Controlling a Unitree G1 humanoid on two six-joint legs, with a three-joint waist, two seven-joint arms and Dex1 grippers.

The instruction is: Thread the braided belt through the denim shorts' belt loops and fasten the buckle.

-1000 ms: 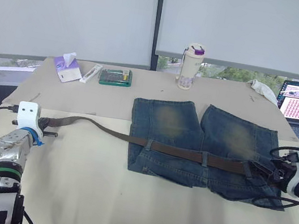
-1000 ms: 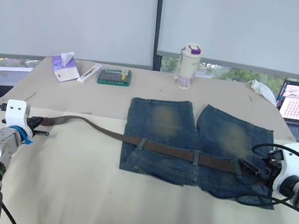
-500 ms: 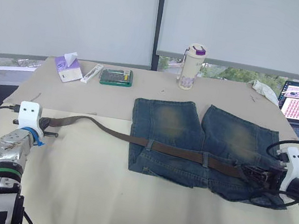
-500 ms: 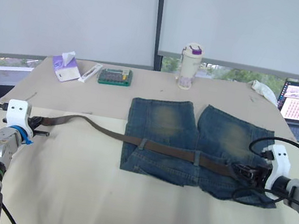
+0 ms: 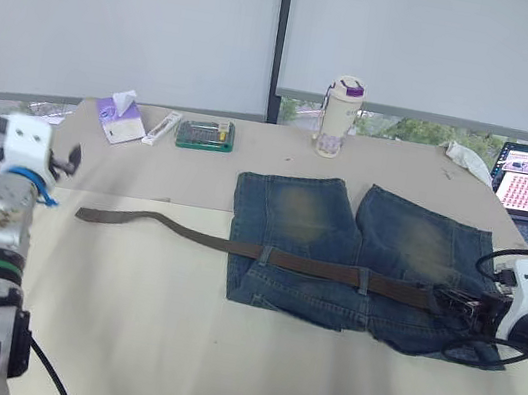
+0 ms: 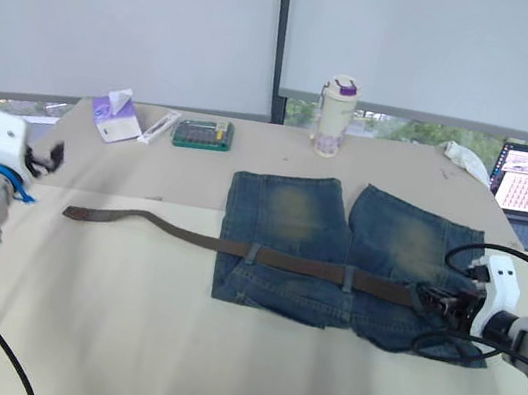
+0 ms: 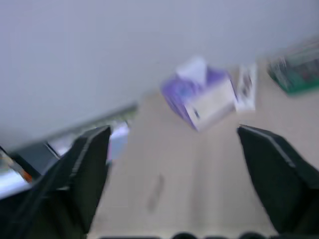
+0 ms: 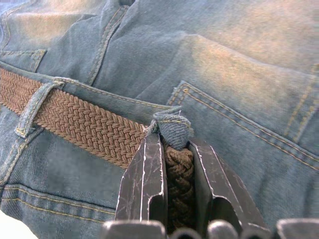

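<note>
Shorts (image 5: 358,244): dark blue denim w/ pale yellowish faded patches, tan stitching. Belt (image 8: 84,124): brown, braided weave. Gripper fingers (image 8: 147,184): black, scuffed. Tissue box (image 5: 118,119): purple & white. Bottle (image 5: 336,116): cream, purple lid.

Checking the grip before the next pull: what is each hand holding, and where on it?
The right hand pinches the belt at its end just past a belt loop on the shorts. The left hand is open, holding nothing.

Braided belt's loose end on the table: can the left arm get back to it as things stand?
Probably yes. The left gripper is raised with fingers open, and the braided belt lies flat on bare table just below, nothing between.
</note>
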